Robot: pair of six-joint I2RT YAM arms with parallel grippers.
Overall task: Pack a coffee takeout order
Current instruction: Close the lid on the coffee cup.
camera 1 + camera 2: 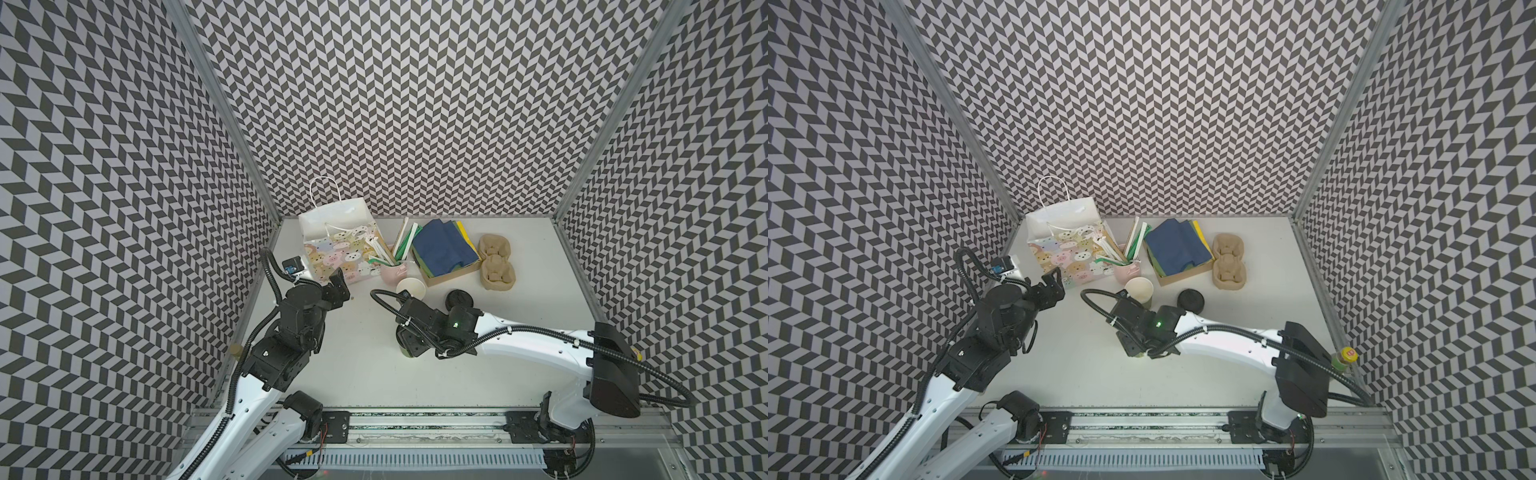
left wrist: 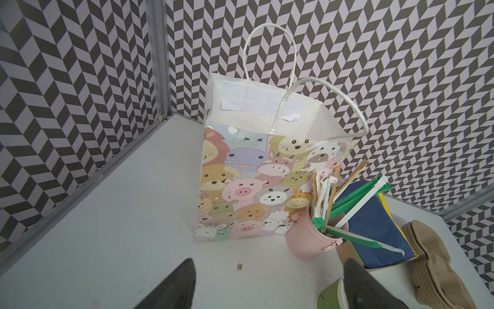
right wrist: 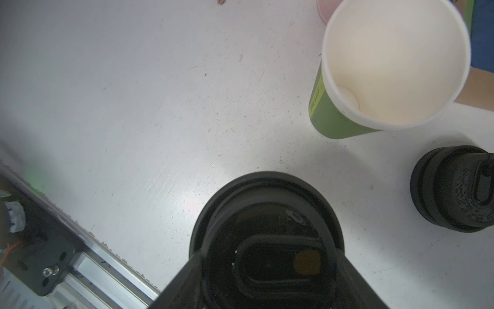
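Note:
My right gripper point(image 3: 270, 256) is shut on a black round lid point(image 3: 267, 203), one finger on each side of its rim. In a top view a sliver of a green cup point(image 1: 405, 352) shows under that gripper, near the middle of the table. A second green paper cup point(image 1: 410, 287) point(image 3: 395, 61), white inside, stands open and upright behind it. Dark blue napkins point(image 1: 444, 247) lie in a cardboard tray, and tan pulp carriers point(image 1: 496, 262) are stacked to its right. My left gripper point(image 2: 270, 270) hangs open and empty in front of the bag.
A cartoon-animal paper bag point(image 1: 345, 241) point(image 2: 240, 174) stands open at the back left. A pink cup of straws and stirrers point(image 1: 392, 272) stands beside it. Spare black lids point(image 1: 459, 299) point(image 3: 454, 187) sit stacked right of the open cup. Patterned walls close three sides.

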